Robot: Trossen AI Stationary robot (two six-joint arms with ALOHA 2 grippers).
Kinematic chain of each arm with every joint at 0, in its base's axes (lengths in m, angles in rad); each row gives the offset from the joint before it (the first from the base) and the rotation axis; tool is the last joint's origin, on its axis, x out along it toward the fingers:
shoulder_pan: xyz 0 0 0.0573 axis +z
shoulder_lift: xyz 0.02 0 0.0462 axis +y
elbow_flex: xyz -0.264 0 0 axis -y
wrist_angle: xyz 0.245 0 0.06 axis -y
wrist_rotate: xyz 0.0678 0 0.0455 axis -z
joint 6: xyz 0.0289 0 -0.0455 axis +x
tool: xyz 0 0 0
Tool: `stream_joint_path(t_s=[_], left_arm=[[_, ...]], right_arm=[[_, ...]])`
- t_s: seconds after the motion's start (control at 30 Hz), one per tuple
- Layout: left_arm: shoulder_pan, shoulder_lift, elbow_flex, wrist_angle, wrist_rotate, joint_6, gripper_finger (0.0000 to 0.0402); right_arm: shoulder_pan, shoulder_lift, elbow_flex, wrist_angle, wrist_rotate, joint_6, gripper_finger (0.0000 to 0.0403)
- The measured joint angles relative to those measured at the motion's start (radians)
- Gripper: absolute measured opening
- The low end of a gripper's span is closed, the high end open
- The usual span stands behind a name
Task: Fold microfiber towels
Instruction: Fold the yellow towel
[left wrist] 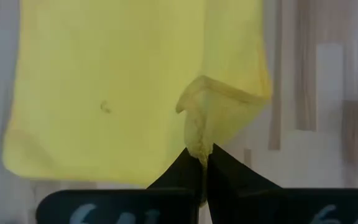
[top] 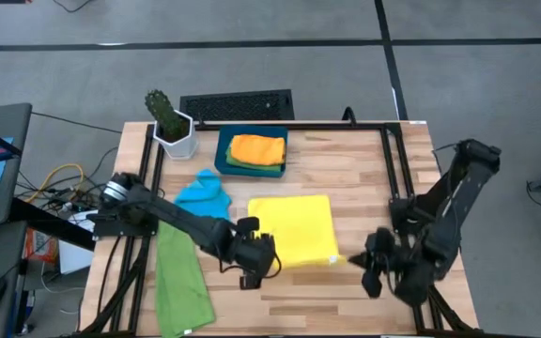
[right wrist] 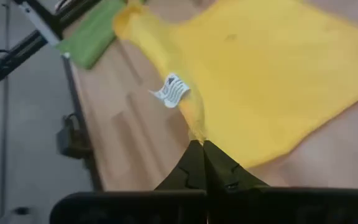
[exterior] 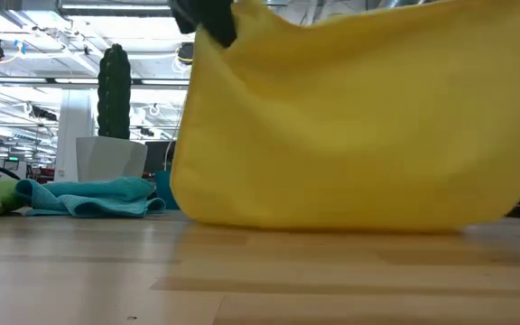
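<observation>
The yellow towel (top: 291,229) lies spread at the table's middle, and both grippers hold its near edge raised. In the low view the yellow towel (exterior: 359,117) stands like a curtain, its lower part on the wood. My left gripper (left wrist: 204,158) is shut on the near left corner and my right gripper (right wrist: 202,144) on the near right corner. A sky-blue towel (top: 203,195) lies crumpled to the left. A green towel (top: 178,277) lies at the near left. An orange towel (top: 257,148) rests folded on a green one in the teal tray (top: 222,150). My left gripper pinches the yellow towel's near left corner (left wrist: 199,138) between its two fingers, slanting down from the far left. The corner is bunched into a small fold above the fingertips. The cloth runs away from it onto the table. My right gripper pinches the yellow towel's near right corner (right wrist: 196,129) between its two fingers, slanting down from the table's right. A white label (right wrist: 173,91) hangs from the edge just beyond the fingers. The corner is lifted, the rest slopes down to the table.
A cactus in a white pot (top: 171,124) stands at the far left, with a black keyboard-like slab (top: 238,104) beyond the far edge. Black frame rails (top: 394,160) run along both table sides. Bare wood shows near the front edge (top: 308,300).
</observation>
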Motion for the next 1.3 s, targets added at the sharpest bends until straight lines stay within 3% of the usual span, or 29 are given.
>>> stream_joint_path(t_s=[0.17,0.3,0.4,0.57,0.87,1.03,1.3], left_arm=[[-0.089,0.0,-0.025,0.061,0.012,-0.083,0.0],[-0.174,0.001,-0.11,0.205,-0.073,-0.201,0.0],[-0.191,0.001,-0.174,0.264,-0.141,-0.268,0.0],[-0.129,-0.001,-0.239,0.269,-0.198,-0.344,0.0],[-0.001,0.002,-0.336,0.261,-0.148,-0.414,0.0],[0.024,0.002,-0.336,0.229,-0.142,-0.414,0.0],[0.054,0.002,-0.336,0.196,-0.144,-0.365,0.0]], right_arm=[[0.007,0.095,0.0,0.149,-0.025,0.044,0.0005],[-0.019,0.12,0.001,0.182,-0.082,0.057,0.0005],[-0.055,0.117,0.001,0.101,-0.088,0.058,0.0005],[-0.145,0.109,0.001,-0.128,-0.155,0.008,0.0005],[-0.395,0.098,0.001,-0.106,-0.194,-0.449,0.0005],[-0.547,0.098,0.001,-0.024,-0.28,-0.703,0.0005],[-0.705,0.101,0.001,-0.025,-0.367,-0.879,0.0005]])
